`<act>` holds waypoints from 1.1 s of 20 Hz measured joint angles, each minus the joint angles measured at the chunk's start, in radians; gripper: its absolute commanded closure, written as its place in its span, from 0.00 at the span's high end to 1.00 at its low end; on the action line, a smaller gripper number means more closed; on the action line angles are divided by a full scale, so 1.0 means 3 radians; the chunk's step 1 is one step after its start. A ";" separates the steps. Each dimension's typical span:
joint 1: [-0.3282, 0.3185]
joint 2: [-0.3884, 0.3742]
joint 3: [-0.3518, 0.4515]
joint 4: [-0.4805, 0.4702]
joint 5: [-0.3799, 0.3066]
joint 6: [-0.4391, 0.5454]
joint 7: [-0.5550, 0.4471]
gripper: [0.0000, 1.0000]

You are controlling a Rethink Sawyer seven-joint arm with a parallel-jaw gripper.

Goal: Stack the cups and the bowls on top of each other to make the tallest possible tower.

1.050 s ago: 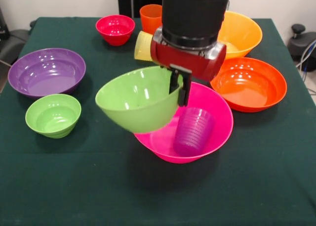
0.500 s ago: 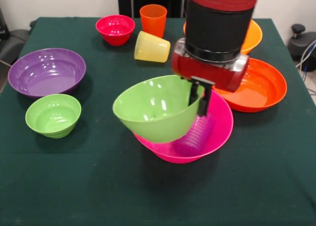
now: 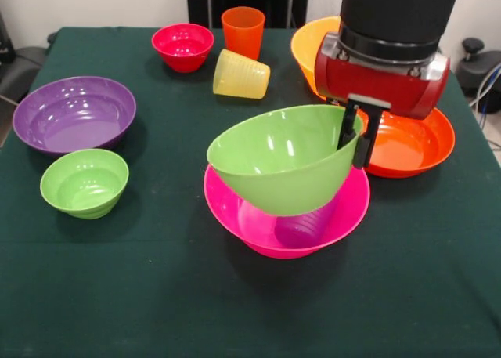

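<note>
Over the last second the gripper (image 3: 357,135), pinched on the rim of the medium green bowl (image 3: 282,160), has carried that bowl sideways from over the left side of the large pink bowl (image 3: 348,209) to a tilted hover right over it, hiding most of the purple cup (image 3: 305,226) lying on its side inside, so I judge the next step is to lower the bowl onto cup and base. The small green bowl (image 3: 84,182), purple bowl (image 3: 74,113), small red bowl (image 3: 182,45), orange cup (image 3: 242,30), tipped yellow cup (image 3: 240,74), yellow-orange bowl (image 3: 309,48) and orange-red bowl (image 3: 407,142) wait around; only the last sits close, beside the pink one
</note>
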 measured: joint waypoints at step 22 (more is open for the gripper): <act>-0.0099 -0.0038 -0.0051 0.0173 -0.0008 -0.0211 0.0000 0.00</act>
